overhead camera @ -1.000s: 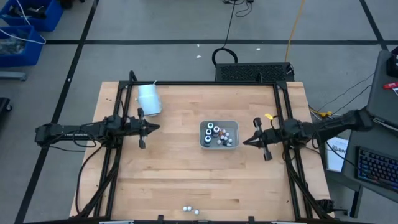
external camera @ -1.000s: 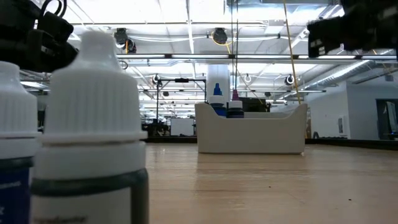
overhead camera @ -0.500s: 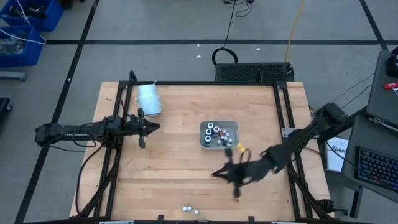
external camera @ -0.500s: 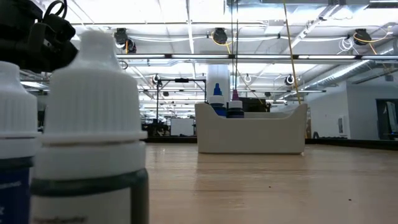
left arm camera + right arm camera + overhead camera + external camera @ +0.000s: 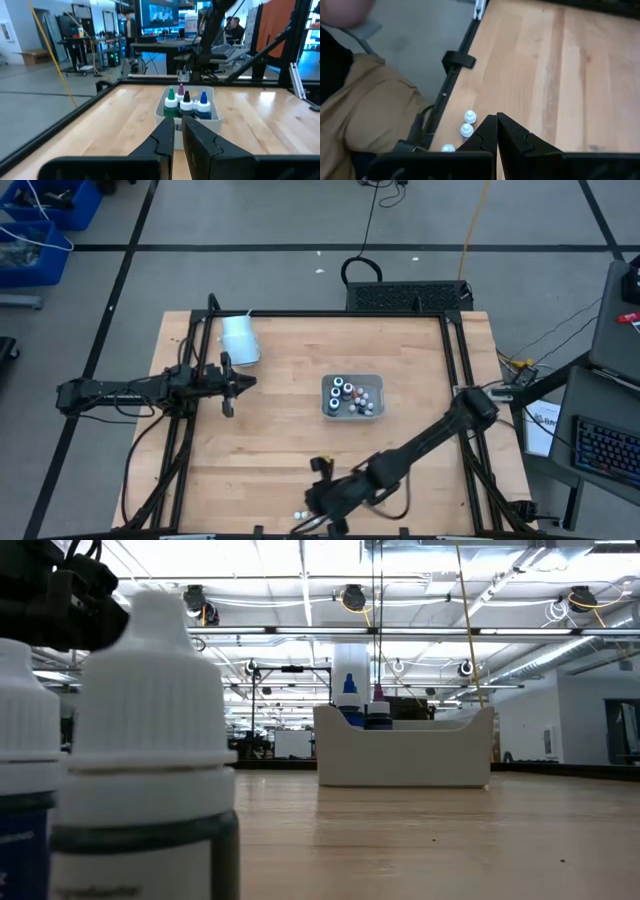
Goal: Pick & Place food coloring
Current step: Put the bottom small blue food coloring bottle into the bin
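Three tiny white-capped food coloring bottles (image 5: 466, 130) stand upright on the wood near the table's front edge (image 5: 300, 512). Two of them loom at the left of the low view (image 5: 150, 720). More bottles stand in the clear tray (image 5: 352, 396) at the table's middle (image 5: 186, 102). My right gripper (image 5: 496, 131) is shut, slanting down just beside the loose bottles and above the table (image 5: 318, 502), touching nothing. My left gripper (image 5: 178, 137) waits at the left side (image 5: 240, 383), pointing level at the tray, with a narrow gap between its fingers and nothing in it.
A pale cup (image 5: 240, 338) lies at the far left of the table. Black frame rails run along the left and right edges (image 5: 170, 430). A person in tan trousers (image 5: 370, 115) stands just beyond the front edge. Bare wood lies between tray and front edge.
My right gripper has swung from beside the tray's right side across the table toward the near edge, tipping downward as the arm stretched out. It now hangs by the loose bottles and has stayed shut. The bottles and the tray have not moved.
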